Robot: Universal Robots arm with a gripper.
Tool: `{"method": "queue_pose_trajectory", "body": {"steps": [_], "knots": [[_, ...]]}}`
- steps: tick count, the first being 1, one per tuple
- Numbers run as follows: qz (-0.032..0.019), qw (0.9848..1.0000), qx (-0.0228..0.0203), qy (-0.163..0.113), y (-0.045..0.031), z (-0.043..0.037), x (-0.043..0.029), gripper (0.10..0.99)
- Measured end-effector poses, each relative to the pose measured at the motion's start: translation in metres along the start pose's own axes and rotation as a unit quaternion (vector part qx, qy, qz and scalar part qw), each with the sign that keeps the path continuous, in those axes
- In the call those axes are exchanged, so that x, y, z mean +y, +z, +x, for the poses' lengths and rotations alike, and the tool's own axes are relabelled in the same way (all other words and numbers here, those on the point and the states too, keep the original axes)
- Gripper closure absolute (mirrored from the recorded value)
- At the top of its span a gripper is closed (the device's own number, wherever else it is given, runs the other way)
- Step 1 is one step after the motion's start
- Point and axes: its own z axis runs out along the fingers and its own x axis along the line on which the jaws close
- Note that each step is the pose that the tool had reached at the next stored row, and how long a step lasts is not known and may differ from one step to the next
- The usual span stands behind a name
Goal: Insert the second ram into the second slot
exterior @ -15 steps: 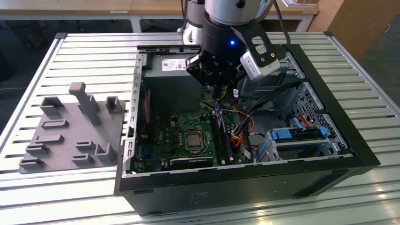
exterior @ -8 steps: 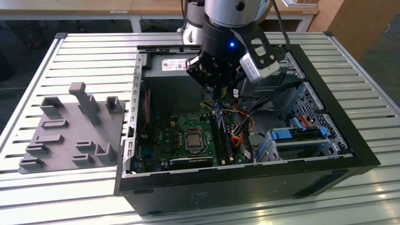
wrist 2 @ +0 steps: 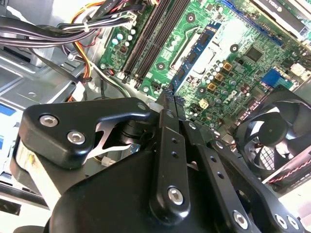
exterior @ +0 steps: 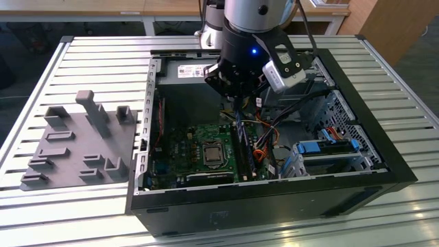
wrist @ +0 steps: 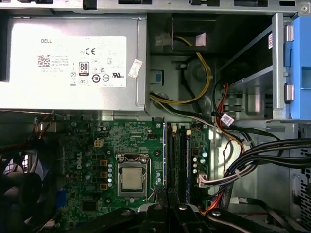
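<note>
Item: my gripper (exterior: 235, 95), fingers drawn together on the second ram (wrist: 164, 155), a thin blue stick held edge-on. Location: inside the open computer case (exterior: 274, 188), over the memory slots (wrist: 179, 155) of the green motherboard (wrist: 92, 145). Whether it touches a slot, I cannot tell.

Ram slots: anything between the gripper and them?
Only the held ram stick. The gripper hangs over the slots with the stick beneath it. The cables run beside the slots, not across them.
</note>
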Motion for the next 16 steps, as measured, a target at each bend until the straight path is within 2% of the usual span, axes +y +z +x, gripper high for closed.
{"method": "queue_pose_trajectory", "body": {"steps": [16], "knots": [[-0.0001,1.0,0.0,0.0,0.0042,0.0,-0.0001,0.969]]}}
